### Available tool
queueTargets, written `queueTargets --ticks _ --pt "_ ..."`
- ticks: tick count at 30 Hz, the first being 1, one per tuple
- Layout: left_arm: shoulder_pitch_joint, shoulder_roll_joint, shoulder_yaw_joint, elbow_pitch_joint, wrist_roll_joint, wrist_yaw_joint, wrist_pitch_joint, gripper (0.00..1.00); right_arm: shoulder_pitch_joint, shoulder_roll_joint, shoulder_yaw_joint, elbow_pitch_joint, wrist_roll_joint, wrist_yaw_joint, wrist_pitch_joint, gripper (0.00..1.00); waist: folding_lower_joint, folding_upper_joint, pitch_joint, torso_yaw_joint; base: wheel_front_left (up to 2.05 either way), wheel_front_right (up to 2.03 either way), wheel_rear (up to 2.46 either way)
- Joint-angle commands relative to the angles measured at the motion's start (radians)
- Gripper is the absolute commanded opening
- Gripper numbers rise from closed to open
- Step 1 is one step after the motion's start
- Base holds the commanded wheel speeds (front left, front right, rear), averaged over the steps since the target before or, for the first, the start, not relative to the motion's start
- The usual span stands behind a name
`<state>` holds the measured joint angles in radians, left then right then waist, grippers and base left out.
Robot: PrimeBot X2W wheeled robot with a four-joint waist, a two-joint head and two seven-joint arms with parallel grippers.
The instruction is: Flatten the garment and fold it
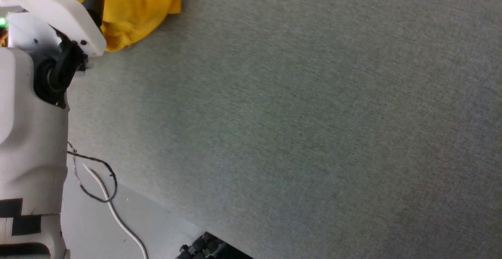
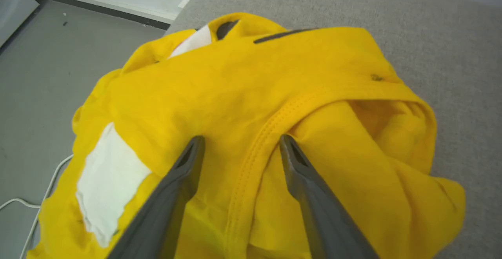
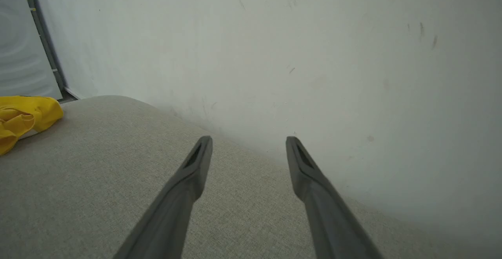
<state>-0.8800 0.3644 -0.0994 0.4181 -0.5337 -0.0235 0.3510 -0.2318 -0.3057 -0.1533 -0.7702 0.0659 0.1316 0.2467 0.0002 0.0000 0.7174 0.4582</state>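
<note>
The yellow garment [image 1: 137,8] lies bunched at the top left of the head view, on the grey fabric surface [image 1: 294,113]. In the left wrist view the garment [image 2: 243,94] shows a white patch, dark print lines and a stitched hem. My left gripper [image 2: 241,143] is open just above it, with the hem running between the two fingers; I cannot tell whether the tips touch the cloth. The left arm's dark fingers [image 1: 94,0] reach over the cloth. My right gripper [image 3: 249,143] is open above bare surface, with the garment [image 3: 23,117] far off to its left.
A white wall [image 3: 294,55] stands beyond the surface's far edge. Grey floor [image 2: 35,86] lies beside the surface, with a white cable [image 1: 113,208] on it, and a black wire [image 1: 102,172] hangs in a loop from the left arm. A black base part [image 1: 208,247] sits at the bottom edge.
</note>
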Motion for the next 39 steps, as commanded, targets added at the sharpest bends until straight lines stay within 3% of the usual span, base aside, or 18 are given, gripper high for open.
queueTargets --ticks 1,7,8,9,17,24,33,39 --pt "-0.017 -0.003 0.0 0.019 -0.003 0.008 0.004 1.0 -0.016 -0.005 -0.004 -0.012 0.006 -0.001 0.005 1.0 -0.0002 0.0 0.077 -0.06 0.0 0.0 0.0" --pt "-0.027 0.018 -0.028 0.15 0.024 0.013 0.029 1.0 -0.013 -0.011 -0.031 -0.038 0.019 -0.001 0.024 1.0 -0.0002 0.0 0.112 -0.078 0.0 0.0 0.0" --pt "-0.029 0.013 -0.035 0.169 0.022 0.003 0.032 0.82 -0.012 -0.012 -0.035 -0.04 0.021 -0.001 0.025 1.0 -0.0002 0.0 0.115 -0.078 0.0 0.0 0.0" --pt "-0.031 0.007 -0.038 0.181 0.018 -0.003 0.029 0.0 -0.012 -0.014 -0.037 -0.041 0.022 -0.001 0.026 1.0 -0.0002 0.0 0.117 -0.077 0.0 0.0 0.0" --pt "-0.071 0.034 -0.034 0.224 0.015 -0.023 -0.008 0.0 -0.027 0.011 -0.012 -0.011 0.036 -0.001 -0.002 1.0 -0.0002 0.0 0.073 -0.081 0.0 0.0 0.0" --pt "-0.086 0.127 0.002 0.18 0.02 -0.002 0.004 0.0 -0.026 0.074 0.022 0.076 0.043 -0.001 -0.085 1.0 -0.0002 0.0 -0.036 -0.126 0.0 0.0 0.0" --pt "-0.105 0.239 0.041 0.001 0.015 0.018 0.077 0.0 0.013 0.183 0.022 0.212 0.047 -0.001 -0.208 1.0 -0.0002 0.0 -0.213 -0.192 0.0 0.0 0.0" --pt "-0.166 0.26 0.029 -0.163 0.0 0.015 0.164 0.0 0.048 0.232 -0.005 0.301 0.058 -0.001 -0.275 1.0 -0.0002 0.0 -0.32 -0.235 0.0 0.0 0.0"
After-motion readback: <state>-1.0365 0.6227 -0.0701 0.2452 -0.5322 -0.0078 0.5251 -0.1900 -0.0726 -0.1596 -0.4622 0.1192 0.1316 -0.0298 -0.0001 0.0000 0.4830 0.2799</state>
